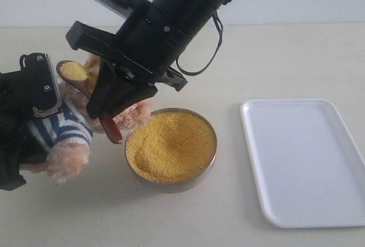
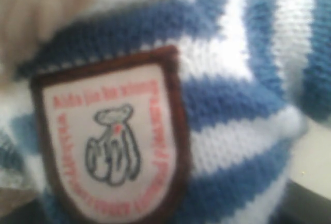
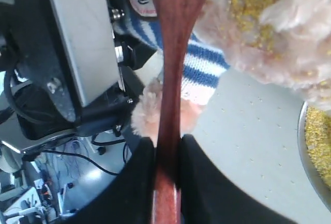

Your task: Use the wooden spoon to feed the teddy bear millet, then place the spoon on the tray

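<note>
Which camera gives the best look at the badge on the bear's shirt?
The left wrist view: the badge fills much of the frame, its bear drawing plain, its red lettering blurred. The right wrist view catches only a small part beside the wooden spoon. The exterior view does not show it.

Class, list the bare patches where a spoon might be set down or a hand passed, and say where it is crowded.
Free: the whole tray; the table strip between tray and metal bowl; the table in front of the bowl. Crowded: the left, where teddy bear, wooden spoon and right gripper bunch beside the bowl.
</note>
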Robot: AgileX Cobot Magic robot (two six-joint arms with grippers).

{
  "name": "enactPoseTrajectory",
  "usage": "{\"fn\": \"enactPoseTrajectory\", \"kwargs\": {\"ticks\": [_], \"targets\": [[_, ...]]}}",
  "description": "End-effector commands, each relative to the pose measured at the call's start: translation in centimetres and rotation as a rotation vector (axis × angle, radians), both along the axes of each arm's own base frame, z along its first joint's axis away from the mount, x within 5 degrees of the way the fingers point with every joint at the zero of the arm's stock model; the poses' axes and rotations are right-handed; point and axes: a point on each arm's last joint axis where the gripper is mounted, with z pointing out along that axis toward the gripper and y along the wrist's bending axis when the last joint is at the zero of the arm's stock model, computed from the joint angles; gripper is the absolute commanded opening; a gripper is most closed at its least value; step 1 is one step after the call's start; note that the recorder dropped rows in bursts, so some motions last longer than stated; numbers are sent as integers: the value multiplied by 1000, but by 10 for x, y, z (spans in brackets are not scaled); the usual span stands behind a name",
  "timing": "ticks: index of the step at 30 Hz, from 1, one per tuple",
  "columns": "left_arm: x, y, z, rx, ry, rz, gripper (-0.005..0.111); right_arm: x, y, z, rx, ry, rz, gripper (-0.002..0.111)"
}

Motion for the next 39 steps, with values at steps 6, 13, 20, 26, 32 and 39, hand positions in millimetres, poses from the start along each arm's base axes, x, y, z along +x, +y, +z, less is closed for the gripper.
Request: {"fn": "enactPoseTrajectory", "kwargs": {"ticks": [6,13,20,26,32,39], "targets": [[1,-2,6,-18,-31,7,4,-1,-11,-15,73,39,10,0],[1,-2,6,-18,-31,7,4,10,-18,-10,137,59,-43,0],[1,-2,6,-18,-31,7,4,11,-17,-7,166,63,-47,0],[1,-2,6,-18,-31,7,4,12,-27,-11,217,97,-83,0],[1,-2,6,-19,-35,7,4,9,-40,-20,290,146,-137,0],[1,-2,6,-19,-35,7,4,5,-41,-26,328,183,-163,0]]}}
